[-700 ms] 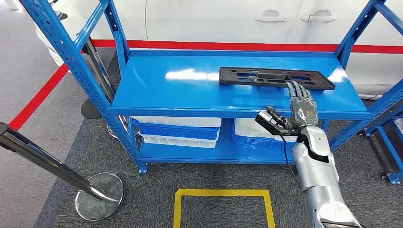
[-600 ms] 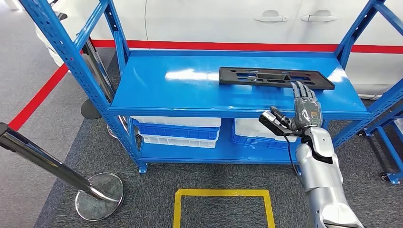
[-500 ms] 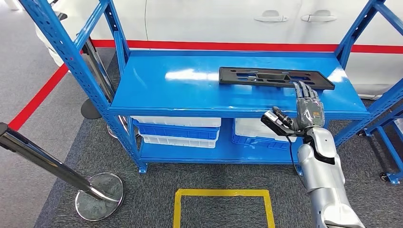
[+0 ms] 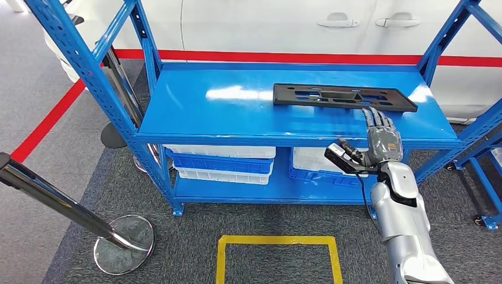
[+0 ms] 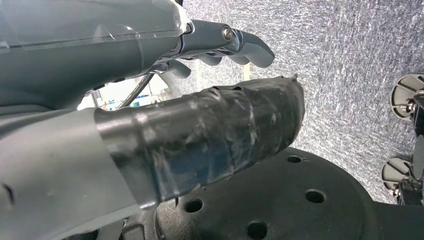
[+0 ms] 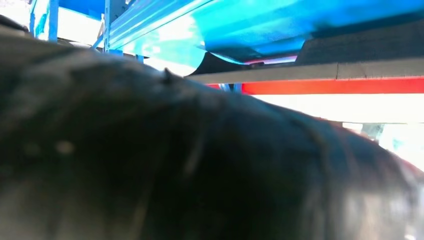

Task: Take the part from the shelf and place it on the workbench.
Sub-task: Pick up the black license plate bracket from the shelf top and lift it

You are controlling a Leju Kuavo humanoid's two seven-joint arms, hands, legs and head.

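Note:
The part, a long flat black plate (image 4: 343, 96) with cut-outs, lies on the top deck of the blue shelf (image 4: 248, 115), toward its right rear. My right hand (image 4: 382, 139) hovers at the shelf's front edge just before the plate, fingers stretched out flat and apart, holding nothing; its fingertips stop a little short of the plate's near edge. In the right wrist view the hand (image 6: 200, 165) is a dark blur over the blue shelf deck (image 6: 280, 25). My left hand (image 5: 200, 130) hangs over the grey carpet, taped thumb apart from the fingers, with nothing in it.
Blue and white bins (image 4: 222, 163) sit on the lower deck. A chrome stanchion base (image 4: 121, 242) stands at the front left, a yellow floor square (image 4: 278, 257) in front. A white car (image 4: 296, 23) is behind the shelf, another blue rack (image 4: 482, 148) to the right.
My right hand has drawn back slightly toward the shelf's front edge and to the right, its fingertips leaving the plate's near edge. The plate has not moved.

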